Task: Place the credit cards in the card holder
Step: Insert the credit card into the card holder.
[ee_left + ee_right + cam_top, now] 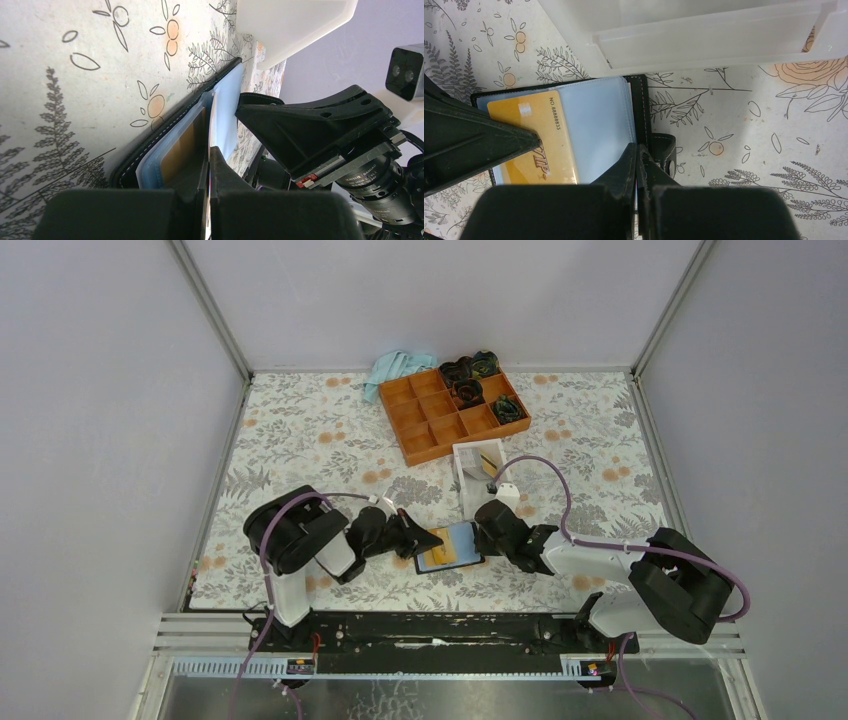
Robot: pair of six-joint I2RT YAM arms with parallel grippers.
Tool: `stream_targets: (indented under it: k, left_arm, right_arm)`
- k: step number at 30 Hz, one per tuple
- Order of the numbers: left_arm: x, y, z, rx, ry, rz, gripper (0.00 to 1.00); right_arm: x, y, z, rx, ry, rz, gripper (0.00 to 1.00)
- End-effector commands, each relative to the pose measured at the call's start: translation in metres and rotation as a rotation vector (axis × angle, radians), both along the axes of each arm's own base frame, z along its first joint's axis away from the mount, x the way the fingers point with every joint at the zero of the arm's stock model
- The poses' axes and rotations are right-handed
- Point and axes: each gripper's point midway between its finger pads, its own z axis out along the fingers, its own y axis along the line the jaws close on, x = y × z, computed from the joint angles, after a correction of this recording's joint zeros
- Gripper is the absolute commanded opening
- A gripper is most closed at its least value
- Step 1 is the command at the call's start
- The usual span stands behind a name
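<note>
One credit card (pixel 531 120) lies on the open card holder (pixel 599 120), flat between the two pincer tips; the left gripper (pixel 535 142), clenched, pinches the card, and the right gripper (pixel 638 150), also clenched, presses the holder beside its snap tab (pixel 667 150). I judge the card is being slid deeper into the holder, so next the left tip must push flat toward the right one. Just beyond both tips the white box (pixel 704 37) crowds the holder.

An orange tray (pixel 455 412) near the table's (pixel 300 430) far edge holds dark bundles (pixel 468 392). A blue cloth (pixel 397 368) lies at that edge; a white box (pixel 478 475) stands mid-table.
</note>
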Motion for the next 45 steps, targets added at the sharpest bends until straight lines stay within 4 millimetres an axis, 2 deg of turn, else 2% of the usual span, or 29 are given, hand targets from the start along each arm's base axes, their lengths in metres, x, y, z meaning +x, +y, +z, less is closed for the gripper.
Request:
stream_targets:
  k: [1,22,24,29,33,45]
  left_arm:
    - [-0.001,0.007,-0.018,0.062,0.018,0.032,0.0]
    - [-0.012,-0.019,-0.02,0.048,0.013,-0.069,0.0]
    - [-0.012,-0.018,-0.022,0.06,0.014,-0.069,0.05]
    - [-0.014,-0.012,-0.024,0.114,0.013,-0.07,0.28]
    - [-0.013,-0.008,-0.026,0.18,0.007,-0.078,0.39]
    - [-0.009,0.011,-0.035,0.408,0.011,-0.094,0.45]
  right_arm:
    - [-0.021,-0.014,-0.024,-0.069,0.094,0.034,0.0]
    - [-0.022,-0.013,-0.025,-0.067,0.098,0.035,0.0]
    - [-0.022,-0.014,-0.024,-0.069,0.096,0.032,0.0]
    - [-0.023,-0.014,-0.025,-0.068,0.098,0.033,0.0]
    - [-0.022,-0.013,-0.024,-0.064,0.094,0.034,0.0]
    - [-0.021,-0.014,-0.021,-0.062,0.085,0.032,0.0]
